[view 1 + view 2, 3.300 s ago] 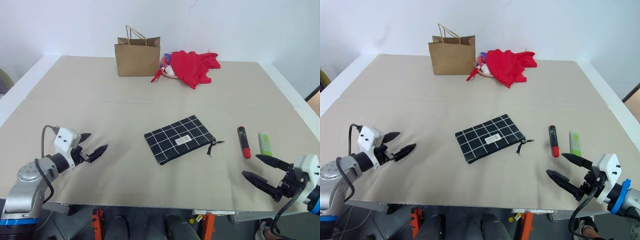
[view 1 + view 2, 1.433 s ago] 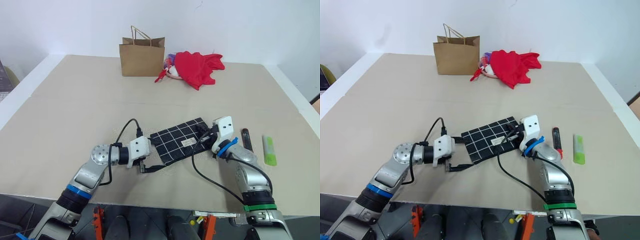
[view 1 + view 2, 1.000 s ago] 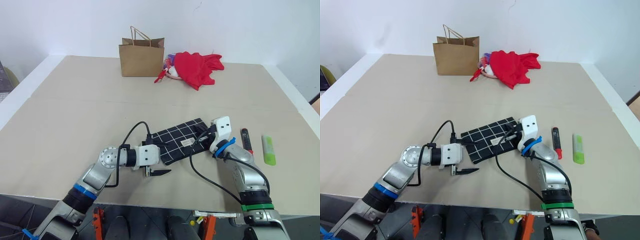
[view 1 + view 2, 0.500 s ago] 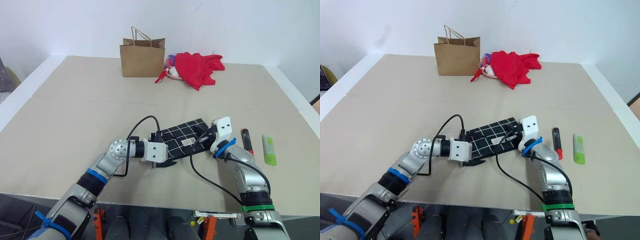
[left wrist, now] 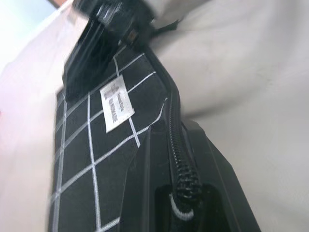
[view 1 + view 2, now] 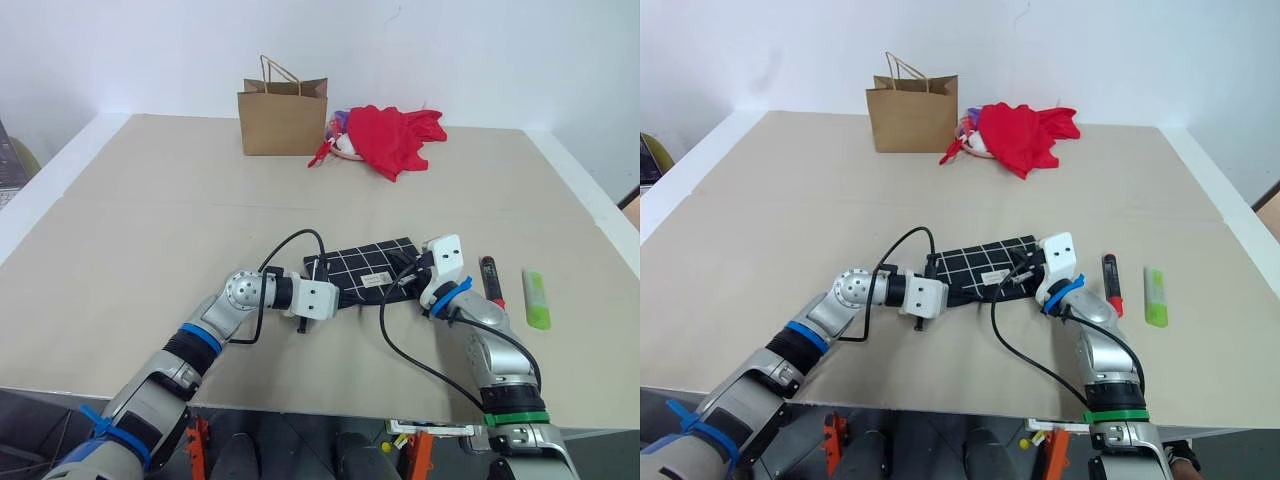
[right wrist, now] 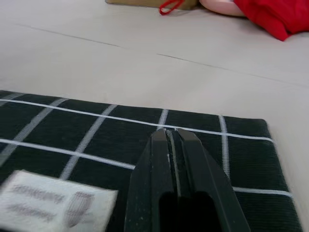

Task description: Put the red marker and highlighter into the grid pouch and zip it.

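Tan tabletop [image 6: 150, 230], left gripper [image 5: 181, 193] clamped on grid pouch [image 6: 365, 268], right gripper shut on top of it.

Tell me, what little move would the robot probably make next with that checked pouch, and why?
Probably the right gripper draws the zipper along while the left gripper holds. The left is clamped on the zipper edge of the grid pouch; the right sits at its other end. The red marker and highlighter lie outside on the table.

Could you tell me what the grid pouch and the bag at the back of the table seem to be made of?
The grid pouch looks like matte woven black fabric with white lines, a sewn label and a coil zipper. The bag looks like plain brown paper: stiff creased sides, twisted handles.
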Robot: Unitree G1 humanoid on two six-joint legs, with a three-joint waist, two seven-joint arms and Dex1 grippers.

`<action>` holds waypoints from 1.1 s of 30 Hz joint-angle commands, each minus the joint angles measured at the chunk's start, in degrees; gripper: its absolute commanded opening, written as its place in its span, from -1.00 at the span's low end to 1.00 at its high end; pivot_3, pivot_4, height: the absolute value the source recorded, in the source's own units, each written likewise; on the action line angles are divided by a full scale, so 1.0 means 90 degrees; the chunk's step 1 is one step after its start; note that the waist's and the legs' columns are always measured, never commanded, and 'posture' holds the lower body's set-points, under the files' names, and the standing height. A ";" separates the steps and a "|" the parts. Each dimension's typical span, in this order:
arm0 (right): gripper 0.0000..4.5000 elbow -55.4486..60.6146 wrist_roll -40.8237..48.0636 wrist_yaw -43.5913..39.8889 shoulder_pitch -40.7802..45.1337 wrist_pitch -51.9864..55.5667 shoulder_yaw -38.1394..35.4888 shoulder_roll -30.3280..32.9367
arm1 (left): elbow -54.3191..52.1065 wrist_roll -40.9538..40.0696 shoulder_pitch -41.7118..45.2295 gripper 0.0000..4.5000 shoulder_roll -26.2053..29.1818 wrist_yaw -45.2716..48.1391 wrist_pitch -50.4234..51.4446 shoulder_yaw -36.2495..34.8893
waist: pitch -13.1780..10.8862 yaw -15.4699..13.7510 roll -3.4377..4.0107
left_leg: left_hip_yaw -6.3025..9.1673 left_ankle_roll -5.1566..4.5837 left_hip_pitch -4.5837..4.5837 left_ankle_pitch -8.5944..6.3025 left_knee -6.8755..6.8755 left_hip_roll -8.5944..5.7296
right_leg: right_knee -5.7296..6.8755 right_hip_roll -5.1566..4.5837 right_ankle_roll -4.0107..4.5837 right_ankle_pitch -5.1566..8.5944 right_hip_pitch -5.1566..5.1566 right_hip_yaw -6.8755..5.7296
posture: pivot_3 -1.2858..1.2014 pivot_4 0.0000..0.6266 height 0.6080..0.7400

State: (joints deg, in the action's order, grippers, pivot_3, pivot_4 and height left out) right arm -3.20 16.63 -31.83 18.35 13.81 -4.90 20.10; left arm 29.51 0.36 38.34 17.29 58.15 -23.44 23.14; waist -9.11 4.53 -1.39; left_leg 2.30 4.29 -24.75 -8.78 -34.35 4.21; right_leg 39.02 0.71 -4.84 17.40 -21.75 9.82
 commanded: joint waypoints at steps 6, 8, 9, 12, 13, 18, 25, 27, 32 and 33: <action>0.86 0.1853 0.0930 -0.1359 -0.0853 -0.0583 -0.0765 0.0998 | -0.1642 -0.1967 -0.0264 -1.00 0.0534 0.1193 0.2056 -0.0985 | -0.0015 -0.0039 0.0025 | 0.0045 -0.0002 -0.0059 -0.0002 0.0016 -0.0003 | 0.0003 0.0000 0.0026 0.0016 -0.0041 -0.0043 | 0.03 -0.52 0.99; 0.99 0.1980 0.1093 -0.1741 -0.1215 -0.0792 -0.0877 0.1185 | -0.1988 -0.2121 -0.0374 -1.00 0.0733 0.1396 0.2372 -0.1031 | -0.0017 -0.0042 0.0029 | 0.0052 -0.0006 -0.0056 -0.0006 0.0017 -0.0003 | 0.0003 0.0000 0.0035 0.0020 -0.0038 -0.0052 | 0.03 -0.52 0.99; 0.99 0.2015 0.1158 -0.1860 -0.1350 -0.0831 -0.0901 0.1239 | -0.2112 -0.2158 -0.0423 -1.00 0.0803 0.1462 0.2482 -0.1042 | -0.0017 -0.0042 0.0030 | 0.0056 -0.0007 -0.0056 -0.0006 0.0020 -0.0004 | 0.0003 0.0000 0.0038 0.0022 -0.0036 -0.0054 | 0.03 -0.52 0.99; 0.99 0.2057 0.1291 -0.2038 -0.1742 -0.0870 -0.0945 0.1293 | -0.2436 -0.2222 -0.0573 -1.00 0.0981 0.1562 0.2703 -0.1083 | -0.0021 -0.0037 0.0034 | 0.0070 -0.0007 -0.0045 -0.0006 0.0021 -0.0004 | 0.0003 0.0000 0.0043 0.0027 -0.0022 -0.0068 | 0.03 -0.52 0.99; 0.99 0.2047 0.1338 -0.2085 -0.1850 -0.0891 -0.0960 0.1285 | -0.2508 -0.2233 -0.0612 -1.00 0.1014 0.1570 0.2751 -0.1103 | -0.0022 -0.0037 0.0035 | 0.0074 -0.0006 -0.0044 -0.0005 0.0018 -0.0004 | 0.0004 0.0000 0.0038 0.0030 -0.0021 -0.0071 | 0.03 -0.52 0.99; 0.99 0.1866 0.1262 -0.2152 -0.2190 -0.1176 -0.1029 0.1288 | -0.2769 -0.2255 -0.0755 -1.00 0.1060 0.1484 0.2978 -0.1185 | -0.0028 -0.0033 0.0044 | 0.0088 0.0004 -0.0038 0.0005 0.0004 -0.0004 | 0.0005 0.0000 0.0030 0.0023 -0.0010 -0.0081 | 0.03 -0.52 0.99; 0.99 0.1702 0.1130 -0.2479 -0.2550 -0.1418 -0.1004 0.1544 | -0.2905 -0.2213 -0.0836 -1.00 0.1064 0.1362 0.3077 -0.1272 | -0.0029 -0.0035 0.0044 | 0.0093 0.0024 -0.0037 0.0022 0.0002 -0.0007 | 0.0005 0.0000 0.0027 0.0017 -0.0004 -0.0082 | 0.03 -0.52 0.99; 0.99 0.1684 0.1158 -0.2524 -0.2611 -0.1405 -0.1024 0.1612 | -0.2919 -0.2208 -0.0857 -1.00 0.1077 0.1357 0.3075 -0.1280 | -0.0029 -0.0038 0.0045 | 0.0093 0.0023 -0.0037 0.0022 0.0003 -0.0007 | 0.0005 0.0000 0.0026 0.0018 -0.0004 -0.0081 | 0.03 -0.52 0.99; 0.99 0.1663 0.1256 -0.2592 -0.2705 -0.1384 -0.1105 0.1735 | -0.2908 -0.2177 -0.0860 -1.00 0.1099 0.1344 0.3065 -0.1290 | -0.0029 -0.0040 0.0045 | 0.0094 0.0023 -0.0037 0.0021 0.0006 -0.0008 | 0.0005 0.0000 0.0027 0.0021 -0.0004 -0.0084 | 0.03 -0.52 0.99; 0.99 0.1664 0.1272 -0.2599 -0.2702 -0.1385 -0.1115 0.1742 | -0.2901 -0.2170 -0.0857 -1.00 0.1099 0.1339 0.3061 -0.1286 | -0.0029 -0.0039 0.0045 | 0.0094 0.0023 -0.0037 0.0021 0.0006 -0.0008 | 0.0005 0.0000 0.0027 0.0021 -0.0004 -0.0084 | 0.03 -0.52 0.99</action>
State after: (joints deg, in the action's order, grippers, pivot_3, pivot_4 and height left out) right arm 11.01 26.78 -54.86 -6.24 2.11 -12.91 34.93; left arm 5.41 -19.03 30.66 26.66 70.43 4.25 12.92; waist -9.37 4.18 -0.98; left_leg 3.15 4.50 -25.09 -8.59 -34.29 4.14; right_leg 39.06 0.71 -4.60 17.58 -21.79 9.06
